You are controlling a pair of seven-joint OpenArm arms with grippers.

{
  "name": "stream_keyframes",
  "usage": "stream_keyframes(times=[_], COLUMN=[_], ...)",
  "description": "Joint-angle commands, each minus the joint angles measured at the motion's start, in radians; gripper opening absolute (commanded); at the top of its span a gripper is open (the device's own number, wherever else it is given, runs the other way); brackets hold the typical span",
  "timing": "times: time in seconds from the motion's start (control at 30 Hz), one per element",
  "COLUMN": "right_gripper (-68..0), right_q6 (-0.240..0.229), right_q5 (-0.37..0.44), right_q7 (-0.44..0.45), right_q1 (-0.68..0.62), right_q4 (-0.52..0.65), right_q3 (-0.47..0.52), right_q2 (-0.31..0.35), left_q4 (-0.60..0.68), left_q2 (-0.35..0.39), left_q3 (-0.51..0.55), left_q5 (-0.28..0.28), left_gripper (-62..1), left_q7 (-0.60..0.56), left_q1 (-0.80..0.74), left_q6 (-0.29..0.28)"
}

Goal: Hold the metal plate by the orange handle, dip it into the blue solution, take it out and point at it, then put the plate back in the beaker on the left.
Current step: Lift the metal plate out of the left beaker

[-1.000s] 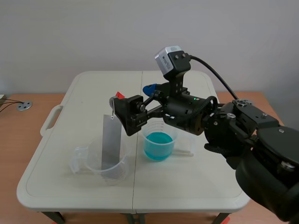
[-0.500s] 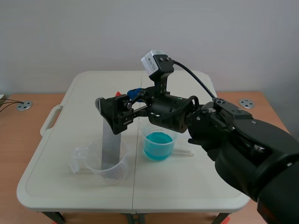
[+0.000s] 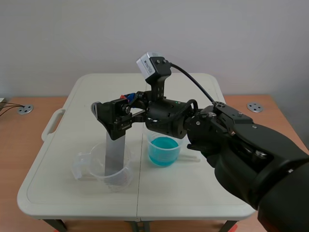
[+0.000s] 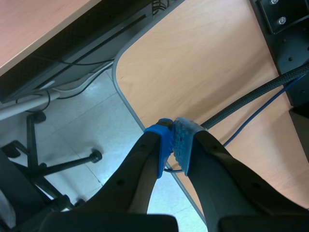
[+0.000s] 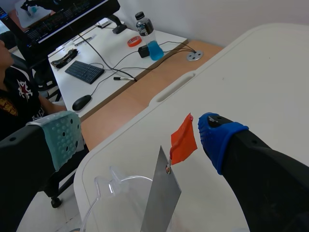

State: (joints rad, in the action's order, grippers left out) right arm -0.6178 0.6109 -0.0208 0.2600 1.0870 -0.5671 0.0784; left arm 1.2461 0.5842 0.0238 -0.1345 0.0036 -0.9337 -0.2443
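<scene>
Left hand (image 4: 173, 143) closed on nothing, far from the task things. Clear beaker (image 3: 91, 166) holds the metal plate (image 5: 161, 198) upright, below the open right hand (image 5: 140, 136). Orange handle (image 5: 183, 138) sits between its fingers, ungripped. Blue solution beaker (image 3: 164, 150) under its wrist. Reads as pickup or put-back. Next: close on handle, or back off.

Soft, even indoor light fills all three views. On the white table (image 3: 72, 106) a faint, diffuse shadow lies around the clear beaker (image 3: 115, 173) below the right claw (image 3: 113, 107). The metal plate (image 5: 161, 203) between its fingers (image 5: 270, 183) carries a dull grey sheen. Those near fingers look slightly soft, and the white desk (image 5: 111, 53) beyond them looks nearly washed out. Beneath the left claw (image 4: 173, 145), floor tiles (image 4: 96, 130) show pale gloss.
</scene>
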Motion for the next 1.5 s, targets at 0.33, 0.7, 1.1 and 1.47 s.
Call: stream_keyframes(times=[0.33, 0.7, 1.1, 1.47], right_gripper=[-24.1, -41.3, -55.1, -66.2], right_q6=[-0.004, -0.004, -0.004, -0.094], right_q5=[0.092, 0.101, 0.100, 0.084], right_q7=[-0.039, -0.052, -0.052, -0.063], right_q1=[0.026, 0.025, 0.025, 0.025], right_q4=[0.015, 0.015, 0.015, 0.015], right_q3=[-0.005, -0.005, -0.005, -0.035], right_q2=[-0.006, -0.006, -0.006, -0.004], left_q4=[0.016, 0.016, 0.016, 0.016], left_q2=[-0.005, -0.005, -0.005, -0.005], left_q3=[0.003, 0.003, 0.003, 0.003], left_q5=[-0.002, -0.002, -0.003, -0.003], left_gripper=[-59.4, -59.4, -59.4, -59.4], left_q7=[-0.006, -0.006, -0.006, -0.006], left_q1=[-0.010, -0.010, -0.010, -0.010], left_q6=[-0.007, -0.013, -0.013, -0.013])
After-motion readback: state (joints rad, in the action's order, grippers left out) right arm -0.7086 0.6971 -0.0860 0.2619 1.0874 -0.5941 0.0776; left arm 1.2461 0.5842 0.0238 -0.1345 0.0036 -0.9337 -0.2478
